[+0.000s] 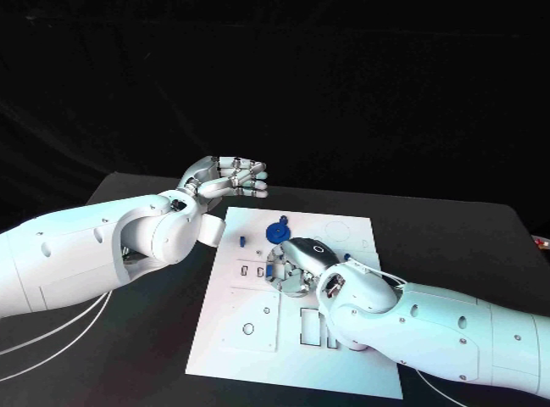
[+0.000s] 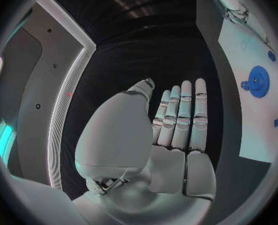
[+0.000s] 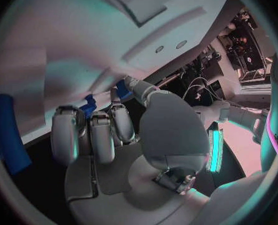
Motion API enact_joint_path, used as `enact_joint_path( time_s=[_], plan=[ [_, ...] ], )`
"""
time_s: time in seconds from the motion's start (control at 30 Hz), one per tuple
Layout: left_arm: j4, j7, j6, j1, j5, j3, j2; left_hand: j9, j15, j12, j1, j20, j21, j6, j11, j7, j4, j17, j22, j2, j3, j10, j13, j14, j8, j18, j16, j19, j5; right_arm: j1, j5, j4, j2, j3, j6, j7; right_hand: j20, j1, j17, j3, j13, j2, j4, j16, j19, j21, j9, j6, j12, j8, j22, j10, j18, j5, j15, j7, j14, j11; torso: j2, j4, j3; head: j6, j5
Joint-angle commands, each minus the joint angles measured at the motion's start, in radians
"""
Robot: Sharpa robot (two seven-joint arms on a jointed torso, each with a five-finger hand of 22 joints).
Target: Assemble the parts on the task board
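Right arm (image 1: 458, 335) sits closest, coming in from the lower right edge of the head view and lying over the near right part of the white task board (image 1: 257, 339) on the black worktop (image 1: 470, 229). Its right hand (image 1: 302, 264) is held above the board's middle, fingers curled in; wrist cam shows the fingers (image 3: 91, 132) bent toward the thumb w/ a small blue part (image 3: 88, 105) just beyond the fingertips and another blue bit (image 3: 121, 91) at the thumb tip. Can't tell if I'm actually gripping either one or only touching. A long blue piece (image 3: 8, 132) runs along that view's rim, too blurred to identify. Blue gear (image 1: 277, 231) sits on the board just beyond my right hand, toward the far edge; a small blue peg (image 1: 243, 240) lies beside it on the left, apart from the gear. Left hand (image 1: 230, 178) is raised off the board's far left corner, well apart from the parts, holding nothing: head view shows the fingers loosely bent, wrist cam shows the fingers (image 2: 183, 120) straight, side by side, thumb off to one side. Same gear (image 2: 258, 81) shows on the board in that cam.
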Motion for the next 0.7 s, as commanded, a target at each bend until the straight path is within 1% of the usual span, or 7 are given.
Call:
enact_joint_path(
  time_s=[0.03,0.13,0.23,0.33,0.6,0.7],
  plan=[
    [0.003,0.003,0.017,0.001,-0.004,0.001,0.001,-0.001,-0.001,-0.001,-0.006,-0.002,0.006,0.003,-0.002,0.004,0.002,0.002,0.002,-0.006,0.003,-0.005,0.0,0.006,-0.005,0.012,0.001,0.005,-0.007,-0.003,-0.014,-0.002,0.0,-0.002,0.017,-0.013,0.003,-0.013,0.167,-0.009,0.019,-0.001,0.001,-0.001,-0.005,-0.007,-0.002,-0.009,-0.006,-0.005,0.092,-0.008,-0.007,-0.004,0.0,-0.001,0.084,0.003,0.0,-0.0004,-0.0001,0.0,0.0],
    [0.002,0.002,0.017,0.001,-0.004,0.001,0.0,-0.001,-0.001,-0.001,-0.006,-0.002,0.006,0.003,-0.002,0.004,0.002,0.002,0.002,-0.006,0.003,-0.005,0.0,0.006,-0.005,0.012,0.001,0.005,-0.007,-0.003,-0.014,-0.002,0.0,-0.002,0.013,-0.01,0.005,-0.017,0.163,-0.02,0.011,-0.006,0.006,-0.003,-0.008,-0.012,-0.005,-0.02,-0.015,-0.011,0.088,-0.016,-0.006,-0.009,0.002,0.002,0.083,0.005,0.0,-0.0004,0.0,0.0,0.001],
    [0.002,0.002,0.017,0.001,-0.004,0.001,0.0,-0.001,-0.001,-0.001,-0.006,-0.002,0.006,0.003,-0.002,0.004,0.002,0.002,0.002,-0.006,0.003,-0.005,0.0,0.006,-0.005,0.012,0.001,0.005,-0.007,-0.003,-0.013,-0.002,0.001,-0.002,0.005,-0.005,0.009,-0.02,0.157,-0.037,-0.001,-0.009,0.016,-0.005,-0.011,-0.018,-0.011,-0.048,-0.028,-0.028,0.085,-0.028,-0.005,-0.012,0.007,0.009,0.081,0.012,0.0,-0.0008,0.0001,0.0,0.001],
    [0.002,0.001,0.017,0.001,-0.004,0.001,0.0,-0.001,-0.001,-0.001,-0.006,-0.002,0.006,0.003,-0.002,0.004,0.002,0.002,0.002,-0.006,0.003,-0.005,0.0,0.006,-0.005,0.012,0.001,0.005,-0.007,-0.003,-0.012,-0.002,0.002,-0.002,-0.006,0.0,0.01,-0.018,0.156,-0.04,0.0,-0.005,0.02,-0.006,-0.01,-0.018,-0.011,-0.044,-0.027,-0.027,0.085,-0.027,-0.005,-0.011,0.008,0.009,0.081,0.012,0.0,-0.0006,0.0002,0.001,0.001],
    [0.001,-0.001,0.017,0.001,-0.007,0.001,-0.001,-0.001,-0.001,-0.001,-0.006,-0.002,0.006,0.003,-0.002,0.004,0.002,0.002,0.002,-0.006,0.003,-0.005,0.0,0.006,-0.005,0.012,0.001,0.005,-0.007,-0.003,-0.011,-0.002,0.002,-0.002,-0.014,0.004,0.01,-0.017,0.155,-0.041,-0.002,-0.004,0.02,-0.006,-0.012,-0.02,-0.011,-0.044,-0.029,-0.027,0.084,-0.029,-0.005,-0.011,0.008,0.009,0.081,0.012,0.0,-0.0007,0.0007,0.001,0.002],
    [0.001,-0.002,0.017,0.001,-0.009,0.001,-0.001,-0.001,-0.001,-0.001,-0.006,-0.002,0.006,0.003,-0.002,0.004,0.002,0.002,0.002,-0.006,0.003,-0.005,0.0,0.006,-0.005,0.012,0.001,0.005,-0.007,-0.003,-0.012,0.0,0.0,-0.002,-0.019,0.004,0.012,-0.018,0.146,-0.056,-0.018,-0.012,0.026,-0.009,-0.02,-0.032,-0.014,-0.057,-0.045,-0.036,0.074,-0.043,-0.001,-0.012,0.01,0.012,0.078,0.015,0.0,-0.0012,0.0004,0.002,0.002]
  ],
)
